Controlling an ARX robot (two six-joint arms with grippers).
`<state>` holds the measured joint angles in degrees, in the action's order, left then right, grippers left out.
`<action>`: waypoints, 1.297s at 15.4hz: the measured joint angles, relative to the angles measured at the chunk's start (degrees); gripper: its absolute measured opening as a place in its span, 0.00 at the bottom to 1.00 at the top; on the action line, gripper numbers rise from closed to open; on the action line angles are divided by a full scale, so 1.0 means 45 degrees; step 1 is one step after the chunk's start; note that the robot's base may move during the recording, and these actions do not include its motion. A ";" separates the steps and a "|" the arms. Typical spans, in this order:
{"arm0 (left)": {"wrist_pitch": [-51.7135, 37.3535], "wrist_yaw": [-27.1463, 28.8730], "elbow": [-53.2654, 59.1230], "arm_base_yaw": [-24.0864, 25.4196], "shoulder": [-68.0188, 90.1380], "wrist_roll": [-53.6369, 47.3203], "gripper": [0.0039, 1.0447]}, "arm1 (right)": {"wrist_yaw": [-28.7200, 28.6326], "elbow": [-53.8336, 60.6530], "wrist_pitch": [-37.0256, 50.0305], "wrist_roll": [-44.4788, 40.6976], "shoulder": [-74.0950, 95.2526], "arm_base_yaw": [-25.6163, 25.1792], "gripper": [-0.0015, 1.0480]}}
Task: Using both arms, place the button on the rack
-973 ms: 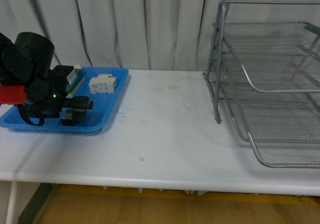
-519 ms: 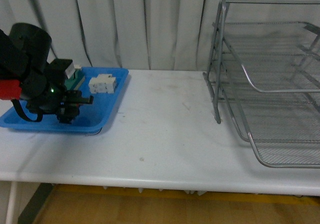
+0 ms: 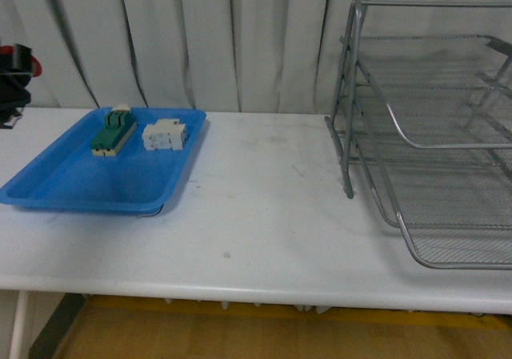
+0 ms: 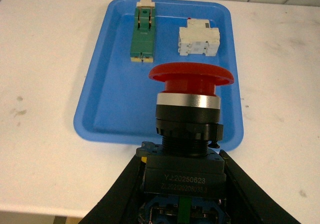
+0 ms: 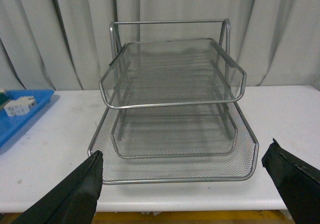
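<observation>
In the left wrist view my left gripper (image 4: 181,184) is shut on the button (image 4: 189,114), red mushroom cap outward, black body between the fingers, held high above the blue tray (image 4: 107,104). In the front view only a bit of the left arm (image 3: 14,79) shows at the far left edge, raised above the table. The silver two-tier wire rack (image 3: 432,135) stands on the table at the right. In the right wrist view my right gripper (image 5: 185,184) is open and empty, its fingers wide apart, facing the rack (image 5: 172,104) from in front of it.
The blue tray (image 3: 72,185) at the table's left holds a green-and-cream terminal block (image 3: 112,131) and a white blocky component (image 3: 165,134). White table (image 3: 264,207) between tray and rack; grey curtain behind.
My left arm has lifted the button out of the blue tray and risen up and left, almost out of the front view. The tray now shows only the two other parts.
</observation>
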<state>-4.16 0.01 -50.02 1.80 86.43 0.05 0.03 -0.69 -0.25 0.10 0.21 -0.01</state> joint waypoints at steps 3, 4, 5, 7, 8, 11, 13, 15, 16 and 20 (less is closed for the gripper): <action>-0.0549 0.0044 0.2608 0.0466 -0.2181 0.0622 0.34 | -0.0005 0.0000 0.0000 0.0000 0.0005 0.0000 0.94; -0.0583 0.0112 0.3196 0.0515 -0.2225 0.0816 0.34 | -0.0005 0.0000 0.0005 0.0000 0.0000 0.0000 0.94; -0.0602 0.0102 0.3619 0.0515 -0.2370 0.0971 0.34 | -0.0005 0.0000 0.0000 0.0000 0.0005 0.0000 0.94; -0.0811 0.0087 0.3881 0.0515 -0.2987 0.1263 0.34 | -0.0005 0.0000 0.0000 0.0000 0.0000 0.0000 0.94; -0.0850 0.0087 0.3944 0.0466 -0.3186 0.1307 0.34 | -0.0010 0.0000 -0.0005 0.0000 0.0005 0.0000 0.94; -0.0607 0.0228 0.4600 0.0087 -0.3565 0.1608 0.34 | -0.0005 0.0000 0.0000 0.0000 0.0000 0.0000 0.94; -0.0602 0.0306 0.4609 -0.0131 -0.3755 0.1676 0.34 | -0.0010 0.0000 0.0005 0.0000 0.0000 0.0000 0.94; -0.0495 0.0393 0.4609 -0.0335 -0.3823 0.1734 0.34 | -0.0005 0.0000 0.0019 0.0000 0.0000 0.0000 0.94; -0.0500 0.0423 0.4609 -0.0418 -0.3808 0.1821 0.34 | -0.0005 0.0000 0.0005 0.0000 0.0000 0.0000 0.94; -0.0486 0.0665 0.4080 -0.1020 -0.3293 0.2006 0.34 | 0.0024 0.0000 -0.0005 0.0005 0.0000 0.0000 0.94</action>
<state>-6.35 3.01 -31.66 -2.79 71.61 9.08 0.14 -0.69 -0.27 0.12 0.21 -0.01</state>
